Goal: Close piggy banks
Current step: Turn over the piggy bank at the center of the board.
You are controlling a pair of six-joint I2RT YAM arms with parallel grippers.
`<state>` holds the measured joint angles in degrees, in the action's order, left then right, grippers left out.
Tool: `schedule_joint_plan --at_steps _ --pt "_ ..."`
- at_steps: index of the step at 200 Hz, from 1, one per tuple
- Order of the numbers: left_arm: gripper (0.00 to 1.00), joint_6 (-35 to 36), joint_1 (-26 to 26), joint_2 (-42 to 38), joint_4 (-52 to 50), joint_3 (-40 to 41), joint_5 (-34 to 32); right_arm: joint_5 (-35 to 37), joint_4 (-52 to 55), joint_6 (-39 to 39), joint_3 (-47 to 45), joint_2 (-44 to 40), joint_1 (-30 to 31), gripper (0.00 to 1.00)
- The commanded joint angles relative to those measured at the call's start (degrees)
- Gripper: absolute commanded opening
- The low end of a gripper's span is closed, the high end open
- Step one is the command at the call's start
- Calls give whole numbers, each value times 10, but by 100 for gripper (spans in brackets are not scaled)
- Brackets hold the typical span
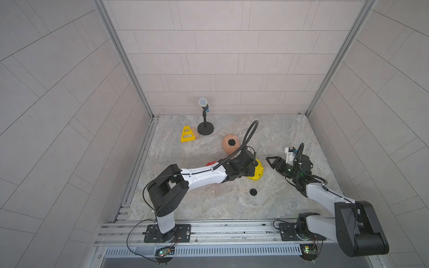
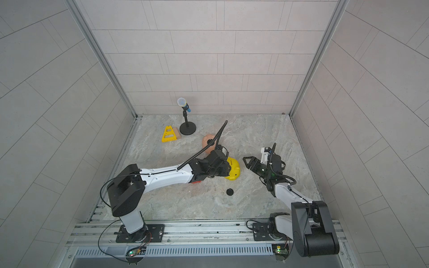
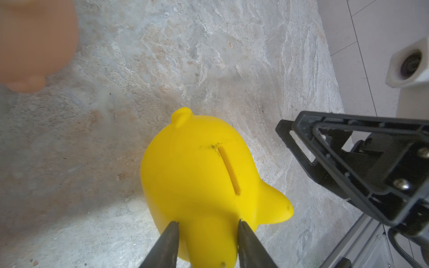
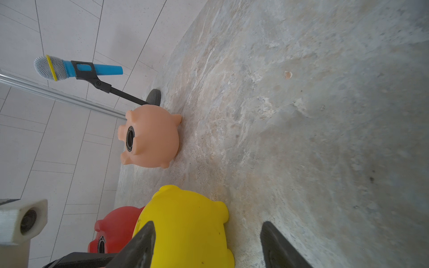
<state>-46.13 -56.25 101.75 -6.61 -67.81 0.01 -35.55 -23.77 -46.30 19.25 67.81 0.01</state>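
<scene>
In both top views the yellow piggy bank [image 1: 257, 172] [image 2: 233, 170] lies mid-desk [image 1: 290, 130] between the two arms. The left arm's wrist covers its left side and hides that tool there. The right tool [image 1: 269, 162] [image 2: 246, 161] points at it from just beside, on the right, jaws spread and empty. A loose black plug [image 1: 253, 192] lies nearer the front edge, near both arms. The peach piggy bank [image 1: 229, 143] sits farther back, and the red piggy bank [image 1: 210, 163] peeps out from under the left arm. In the left wrist view the left tool [image 3: 207, 224] stands narrow, pinching a lobe at the yellow bank's near end, both tips against the plastic. The body runs straight away from the tool, coin slot toward the camera, so its belly hole probably faces down or away. In the right wrist view the right tool [image 4: 207, 222] gapes wide, holding nothing, with the yellow bank just ahead, toward one finger.
</scene>
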Motion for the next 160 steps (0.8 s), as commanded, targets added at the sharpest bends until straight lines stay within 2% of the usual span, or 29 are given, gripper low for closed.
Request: schedule_joint_plan --at_steps 1,108,160 --pt "43 -9 6 -1 -5 21 17 5 -1 8 6 0 3 72" --pt "43 -13 31 -24 17 56 53 8 4 13 6 1 4 72" --pt "43 -19 53 -38 59 92 96 11 7 16 6 -2 4 72"
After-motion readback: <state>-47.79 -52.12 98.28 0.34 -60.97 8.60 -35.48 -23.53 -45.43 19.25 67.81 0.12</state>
